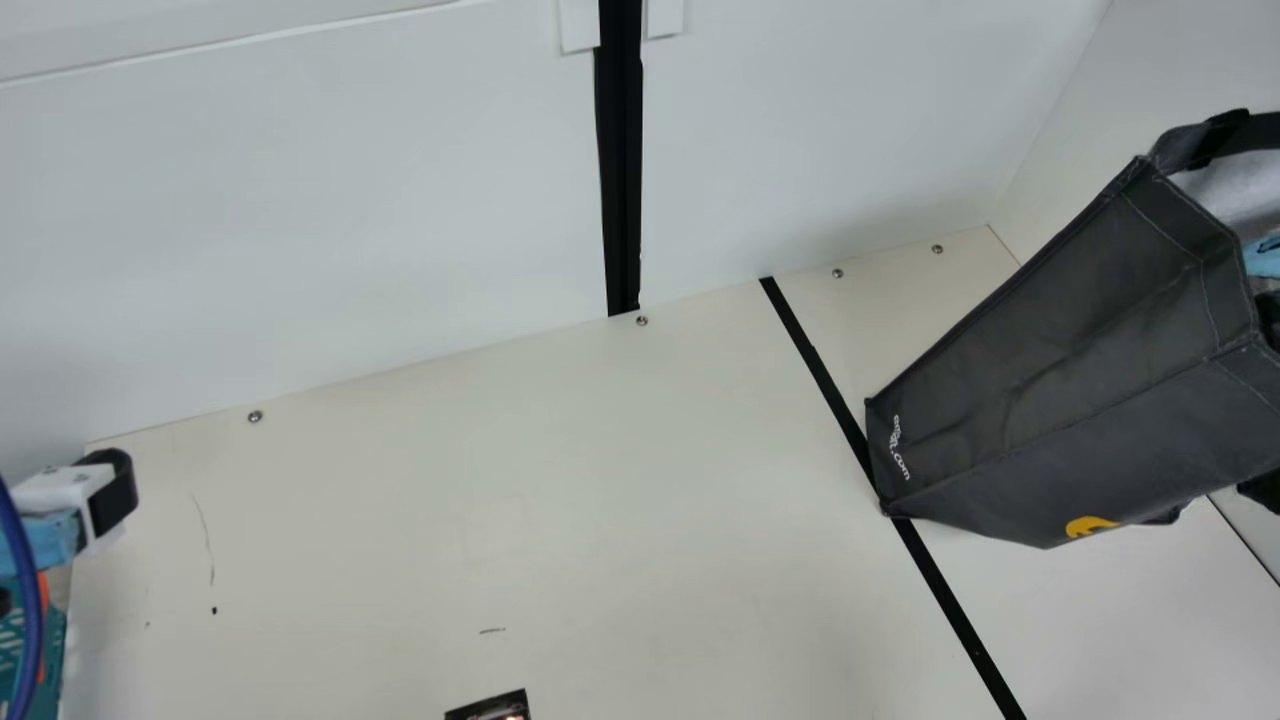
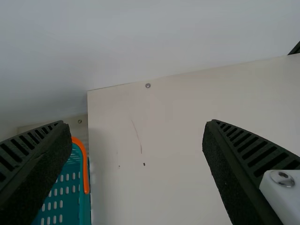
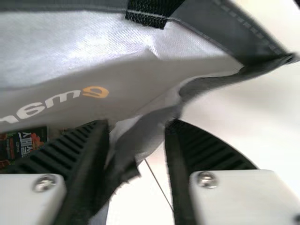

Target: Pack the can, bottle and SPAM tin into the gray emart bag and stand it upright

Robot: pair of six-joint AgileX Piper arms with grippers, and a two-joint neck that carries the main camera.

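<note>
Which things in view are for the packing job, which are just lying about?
Job:
- gray emart bag
- right gripper, at its rim

Lying about:
- teal basket, orange-edged
- black strip on the table

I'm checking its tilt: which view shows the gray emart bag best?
The main view: the gray emart bag leans there, its outside visible from base to rim. The right wrist view shows its silvery lining up close.

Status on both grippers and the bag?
Left gripper open, empty. Right gripper open, astride the gray emart bag's rim. Printed item inside. No obstruction seen.
</note>
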